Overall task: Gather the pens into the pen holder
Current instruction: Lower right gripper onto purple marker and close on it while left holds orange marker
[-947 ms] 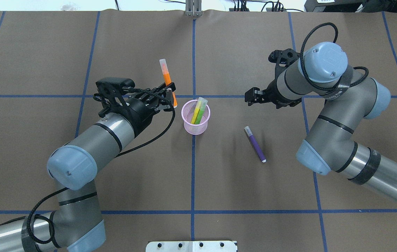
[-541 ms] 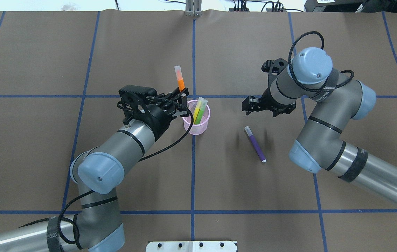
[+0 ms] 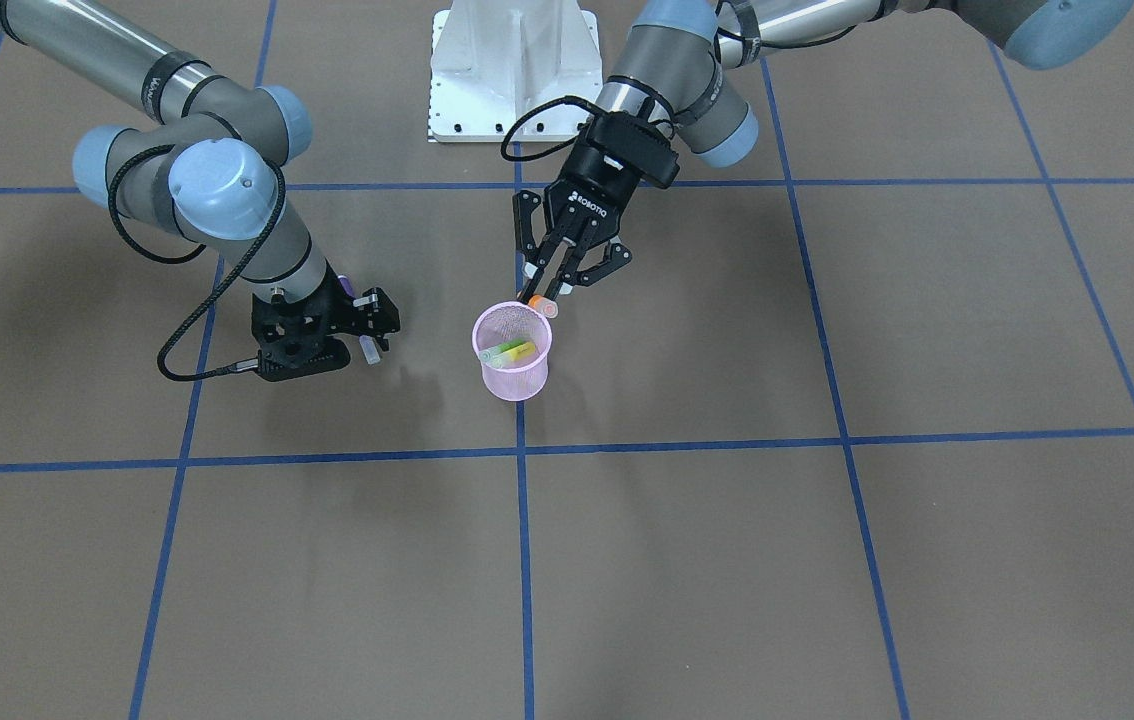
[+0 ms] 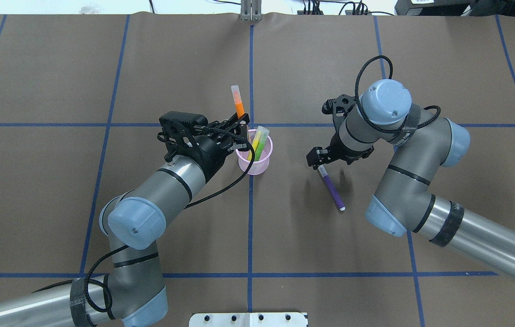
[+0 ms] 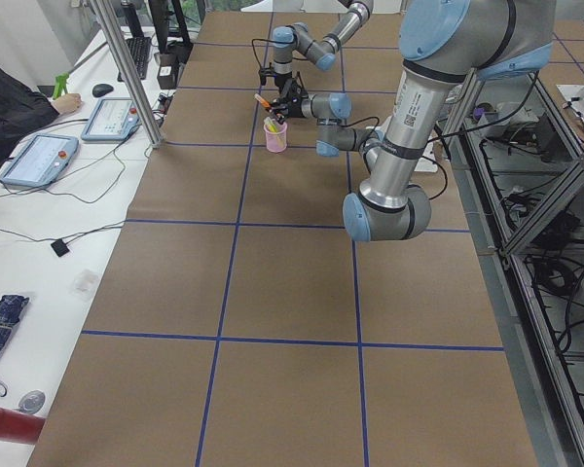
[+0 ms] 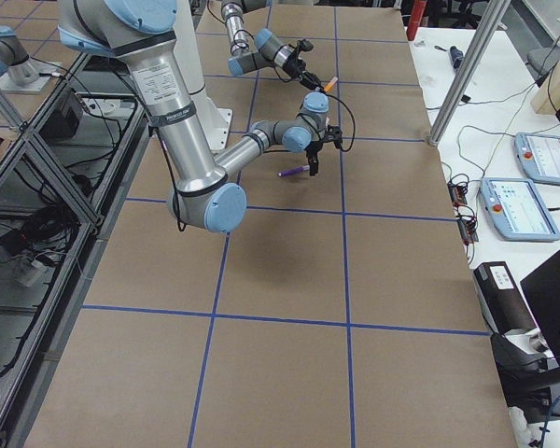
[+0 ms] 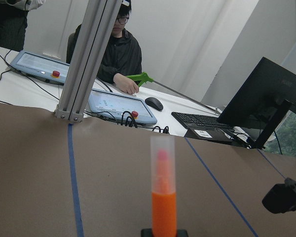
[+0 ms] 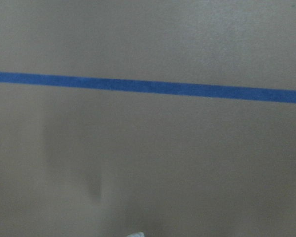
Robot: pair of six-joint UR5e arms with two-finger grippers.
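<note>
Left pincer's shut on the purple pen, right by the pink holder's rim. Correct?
No. The left pincer is shut on the orange pen, not the purple one, right by the pen holder rim. The overhead view shows it; the purple pen lies on the table.

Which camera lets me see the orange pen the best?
The left wrist-mounted view: the orange pen stands big and close, its clear cap showing. The overhead view shows it smaller, in the left gripper by the pink pen holder. The front-facing view shows only its end; the side views, a speck.
</note>
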